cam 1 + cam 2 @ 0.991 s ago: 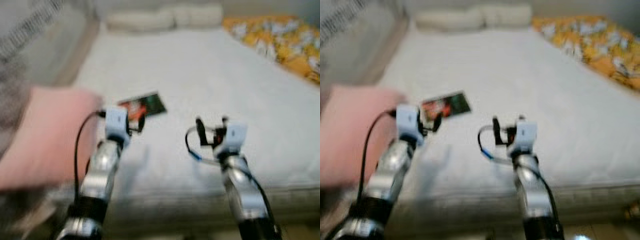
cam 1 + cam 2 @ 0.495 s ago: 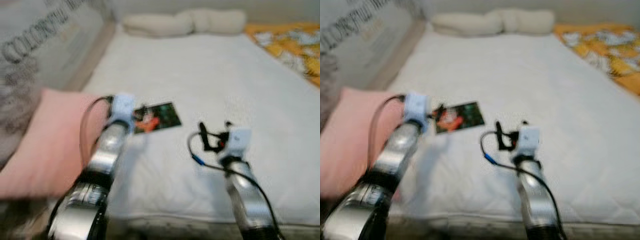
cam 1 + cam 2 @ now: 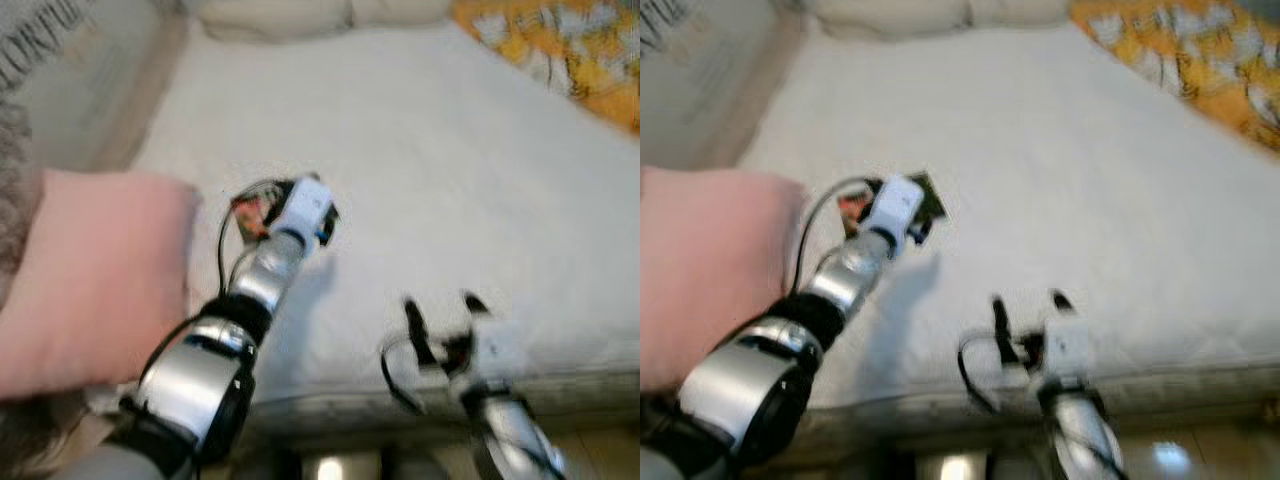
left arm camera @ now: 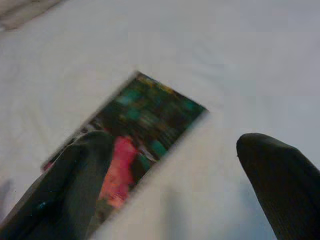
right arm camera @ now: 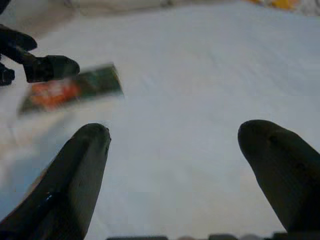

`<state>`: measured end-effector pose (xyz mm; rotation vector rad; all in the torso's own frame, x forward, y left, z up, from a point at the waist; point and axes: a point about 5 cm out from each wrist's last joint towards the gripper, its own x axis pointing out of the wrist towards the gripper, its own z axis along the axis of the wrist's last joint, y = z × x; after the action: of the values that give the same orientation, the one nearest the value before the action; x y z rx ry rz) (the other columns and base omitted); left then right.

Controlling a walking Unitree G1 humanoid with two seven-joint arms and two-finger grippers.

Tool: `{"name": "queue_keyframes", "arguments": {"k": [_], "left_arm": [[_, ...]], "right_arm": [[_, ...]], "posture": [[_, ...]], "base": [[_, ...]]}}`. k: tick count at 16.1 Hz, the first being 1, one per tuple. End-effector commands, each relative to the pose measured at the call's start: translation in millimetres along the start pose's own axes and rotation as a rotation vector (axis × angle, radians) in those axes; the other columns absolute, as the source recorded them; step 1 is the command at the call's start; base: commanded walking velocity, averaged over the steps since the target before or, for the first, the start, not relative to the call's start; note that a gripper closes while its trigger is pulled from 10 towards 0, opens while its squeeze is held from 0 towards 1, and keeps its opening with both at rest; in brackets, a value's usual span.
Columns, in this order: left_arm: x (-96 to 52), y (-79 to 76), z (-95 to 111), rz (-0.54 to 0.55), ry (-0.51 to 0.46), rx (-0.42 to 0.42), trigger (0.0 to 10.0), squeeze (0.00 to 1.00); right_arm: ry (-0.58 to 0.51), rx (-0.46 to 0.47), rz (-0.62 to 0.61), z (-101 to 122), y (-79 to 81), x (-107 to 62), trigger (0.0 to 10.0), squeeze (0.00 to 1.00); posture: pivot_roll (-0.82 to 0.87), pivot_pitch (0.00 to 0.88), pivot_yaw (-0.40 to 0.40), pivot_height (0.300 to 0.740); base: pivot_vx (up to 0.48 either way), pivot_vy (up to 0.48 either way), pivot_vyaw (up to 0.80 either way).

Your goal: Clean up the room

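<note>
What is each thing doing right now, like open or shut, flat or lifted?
left pincer: open, stretched out over the card, not holding it.
right pincer: open, empty, near the bed's front edge.
card: lying flat on the bed.
pink pillow: lying at the bed's left edge.
white pillows: resting at the head of the bed.
orange blanket: spread on the bed's right side.

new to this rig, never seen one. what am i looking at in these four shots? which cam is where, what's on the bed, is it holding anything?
It is a humanoid robot with two silver arms. Two pictures come from its head, looking down at a white bed. The other two come from cameras on each wrist, looking along that hand's two black fingers.

The left hand is open, reaching over a flat dark green and red card. The right hand is open near the bed's edge. Neither holds anything. A pink pillow lies at the left, an orange patterned cover at the right.
</note>
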<state>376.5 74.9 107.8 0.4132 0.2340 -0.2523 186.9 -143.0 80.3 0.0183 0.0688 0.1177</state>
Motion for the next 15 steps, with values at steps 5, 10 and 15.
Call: {"name": "queue_keyframes", "arguments": {"k": [5, 10, 15], "left_arm": [[2.7, 3.2, 7, 0.039, -0.01, 0.048, 10.0, 0.0], [4.5, 23.6, 10, 0.128, 0.025, -0.048, 10.0, 0.0], [3.1, 40.8, 11, 0.115, -0.034, -0.176, 10.0, 0.0]], "right_arm": [[0.015, 0.001, -0.018, 12, 11.9, -24.2, 10.0, 0.0], [0.067, -0.027, 0.034, 11, 17.4, -41.3, 10.0, 0.0], [0.026, 0.072, -0.074, 17, 1.7, -23.1, 10.0, 0.0]], "posture": [[-0.41, 0.266, 0.113, 0.736], [-0.44, 0.285, 0.107, 0.736], [-0.39, 0.234, 0.115, 0.736]], "base": [[0.0, 0.0, 0.0], [0.0, 0.0, 0.0], [0.0, 0.0, 0.0]]}}
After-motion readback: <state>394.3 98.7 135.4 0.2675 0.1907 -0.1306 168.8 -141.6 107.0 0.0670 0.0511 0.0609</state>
